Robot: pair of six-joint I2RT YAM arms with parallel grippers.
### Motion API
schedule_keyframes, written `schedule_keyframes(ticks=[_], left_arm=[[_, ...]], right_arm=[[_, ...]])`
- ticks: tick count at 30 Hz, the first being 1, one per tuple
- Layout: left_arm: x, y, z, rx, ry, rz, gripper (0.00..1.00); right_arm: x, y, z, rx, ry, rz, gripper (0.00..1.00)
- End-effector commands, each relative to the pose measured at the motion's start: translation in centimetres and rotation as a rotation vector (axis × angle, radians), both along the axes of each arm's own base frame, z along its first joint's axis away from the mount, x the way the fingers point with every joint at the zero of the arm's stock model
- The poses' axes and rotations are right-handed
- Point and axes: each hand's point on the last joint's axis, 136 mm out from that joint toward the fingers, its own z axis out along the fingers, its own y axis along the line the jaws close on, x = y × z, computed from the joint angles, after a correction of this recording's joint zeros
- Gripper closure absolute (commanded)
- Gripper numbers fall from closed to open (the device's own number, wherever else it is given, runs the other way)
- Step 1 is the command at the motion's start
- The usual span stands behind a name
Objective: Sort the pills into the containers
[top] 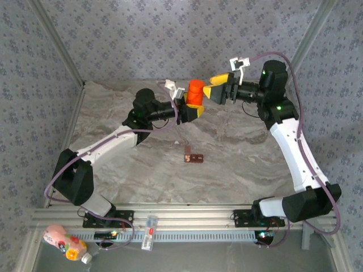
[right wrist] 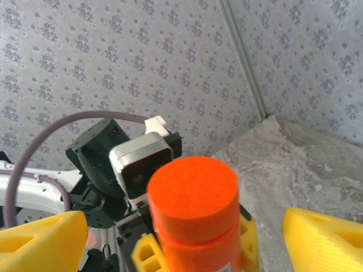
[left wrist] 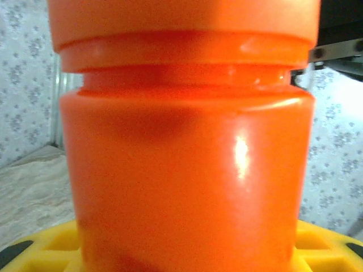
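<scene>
My left gripper point(top: 193, 109) is shut on the lower body of a bright orange bottle point(top: 196, 92), holding it upright above the far middle of the table. In the left wrist view the orange bottle point(left wrist: 187, 164) stands between the yellow fingers point(left wrist: 39, 246). My right gripper point(top: 209, 85) is open, with its yellow fingers just short of the bottle's cap point(right wrist: 193, 190) and not touching it. The containers, a small dark reddish-brown strip point(top: 193, 158), lie on the table's middle. What is in their compartments is too small to tell.
The marble-patterned table point(top: 238, 164) is walled by patterned panels at the back and sides. On the near rail lie a pink and yellow toy-like object point(top: 63, 242) and a small clear vial point(top: 149, 231). The left arm's wrist camera point(right wrist: 139, 164) sits just behind the bottle.
</scene>
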Motion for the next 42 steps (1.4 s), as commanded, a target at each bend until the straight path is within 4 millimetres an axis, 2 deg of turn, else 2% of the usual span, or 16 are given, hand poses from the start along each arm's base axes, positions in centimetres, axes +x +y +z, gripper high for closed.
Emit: schedule_keyframes(ticks=[1, 11, 13, 18, 21, 30, 42], left_arm=[[-1.5, 0.0, 2.6, -0.054, -0.05, -0.081, 1.0], [-1.6, -0.5, 2.5, -0.052, -0.045, -0.097, 1.0], [-1.6, -0.5, 2.4, -0.05, -0.043, -0.098, 1.0], [-1.6, -0.6, 2.5, -0.05, -0.045, -0.099, 1.0], [-1.3, -0.6, 2.5, -0.049, -0.044, -0.087, 1.0], [0.9, -0.6, 1.9, 0.01, -0.055, 0.088, 1.0], [2.3, -1.0, 1.5, 0.046, -0.108, 0.283, 1.0]], right_arm=[[-1.0, 0.9, 1.6, 0.015, -0.032, 0.067, 0.11], [-0.4, 2.7, 0.6, 0.007, -0.005, 0.09, 0.17], [-0.3, 2.8, 0.5, 0.007, 0.0, 0.093, 0.22], [-0.2, 2.8, 0.4, 0.007, 0.007, 0.093, 0.45], [-0.1, 2.9, 0.2, 0.003, 0.015, 0.086, 0.53], [0.9, 2.8, -2.1, -0.046, 0.033, -0.048, 0.55], [1.9, 3.8, -5.0, -0.141, -0.015, -0.248, 0.56]])
